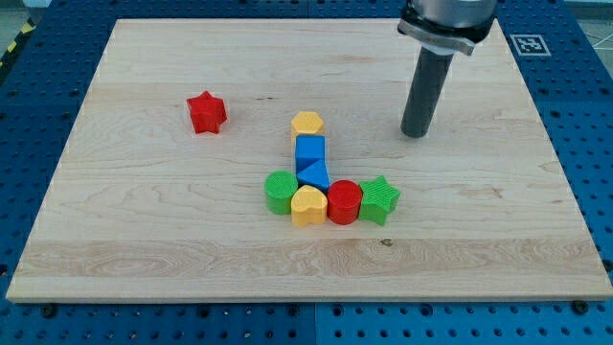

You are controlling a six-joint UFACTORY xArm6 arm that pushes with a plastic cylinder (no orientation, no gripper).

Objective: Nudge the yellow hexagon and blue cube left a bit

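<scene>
The yellow hexagon (307, 124) lies near the board's middle, touching the blue cube (310, 150) just below it. A blue triangle (314, 175) sits right under the cube. My tip (415, 133) rests on the board to the right of the hexagon and cube, well apart from them, at about the hexagon's height in the view.
Below the blue triangle is a row of a green cylinder (281, 192), a yellow heart (308, 205), a red cylinder (344, 202) and a green star (379, 199). A red star (206, 112) lies alone at the left. The wooden board (144, 240) sits on a blue pegboard table.
</scene>
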